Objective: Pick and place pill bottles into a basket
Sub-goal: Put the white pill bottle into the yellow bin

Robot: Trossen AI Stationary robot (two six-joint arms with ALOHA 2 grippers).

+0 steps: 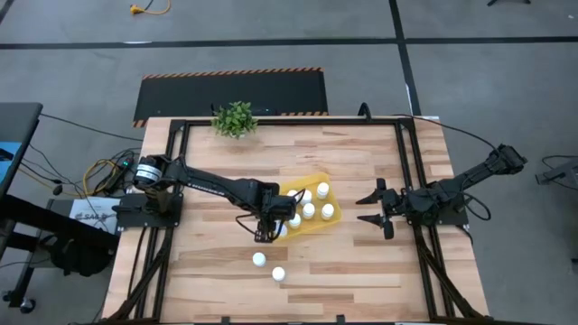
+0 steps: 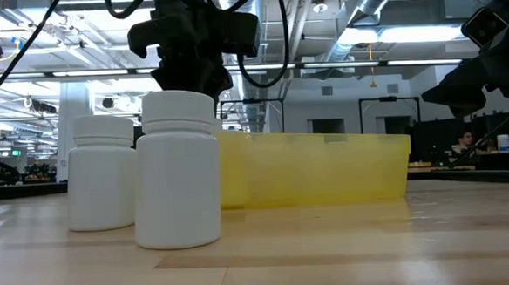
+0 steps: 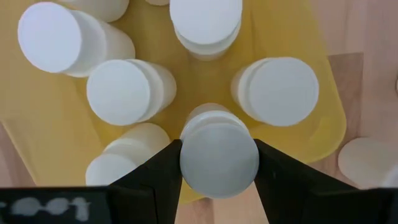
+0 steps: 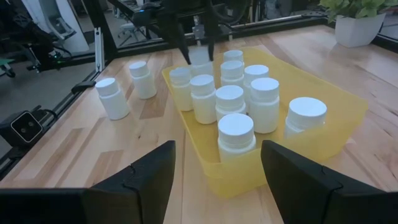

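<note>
The yellow basket (image 1: pixel 318 184) lies mid-table with several white pill bottles (image 4: pixel 230 102) standing in it. My left gripper (image 1: pixel 268 230) reaches down over the basket's near left corner, shut on one more pill bottle (image 3: pixel 219 155). Two bottles (image 1: pixel 259 260) (image 1: pixel 278 273) stand on their bases on the wood nearer the front edge; the low view shows them close up (image 2: pixel 177 168) (image 2: pixel 102 172), with the basket (image 2: pixel 326 167) behind. My right gripper (image 1: pixel 372 209) waits open to the right of the basket, its fingers apart in the right wrist view (image 4: pixel 217 155). My left gripper pinches the bottle's capped top (image 3: pixel 189 158) between its two fingers (image 3: pixel 155 177), one on each side. The fingers come from above, pointing steeply down. The bottle stays upright below them over the basket's corner (image 4: pixel 200 59). Other bottles hide whether its base touches the basket floor.
A small green potted plant (image 1: pixel 235 118) stands at the table's far edge. Black frame rails (image 1: pixel 406 162) run along both sides of the table. Bare wood (image 1: pixel 343 271) lies in front of the basket, to the right of the two loose bottles.
</note>
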